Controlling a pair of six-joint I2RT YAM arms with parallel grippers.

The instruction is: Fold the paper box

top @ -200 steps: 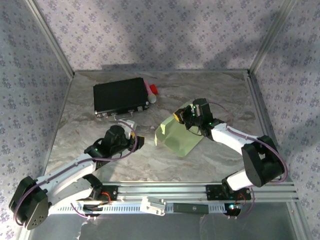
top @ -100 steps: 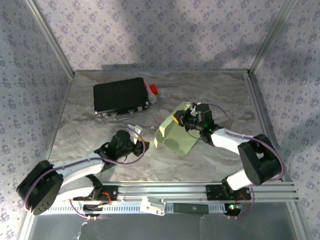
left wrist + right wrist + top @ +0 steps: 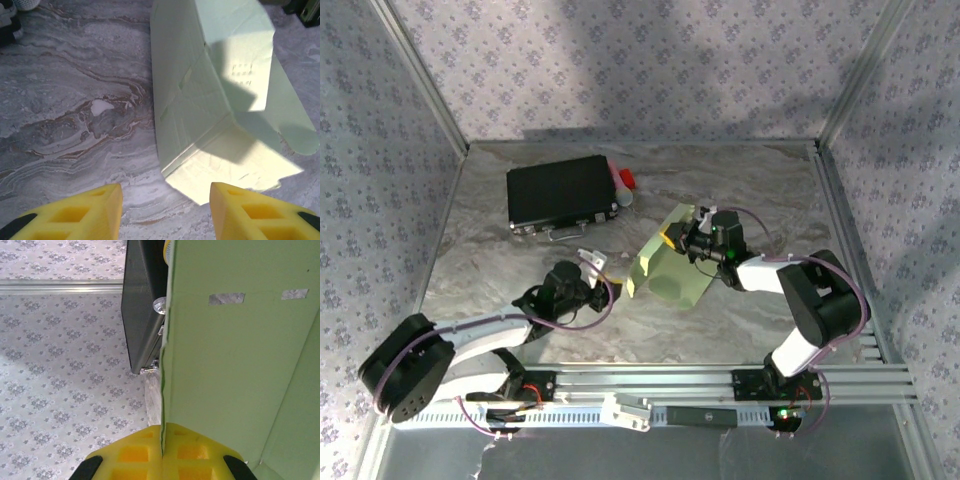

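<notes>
paper box [image 3: 672,272] | right end effector [image 3: 162,434] clamped on edge | left end effector [image 3: 165,192] apart, facing it

The paper box [image 3: 670,276] lies between left hand [image 3: 604,272] and right hand [image 3: 673,238], the case [image 3: 560,195] behind-left.

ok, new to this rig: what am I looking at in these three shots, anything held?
Two small robot arms are bolted side by side at the near edge of a grey marbled table, each ending in a two-finger gripper with yellow pads. The wide picture looks down from above and behind them; the other two come from a camera on each wrist. On the table rest a pale green thin-card paper box, partly folded, and a flat black rectangular case. The right gripper is shut on the box's card edge. The left gripper is open, empty, facing the box.
</notes>
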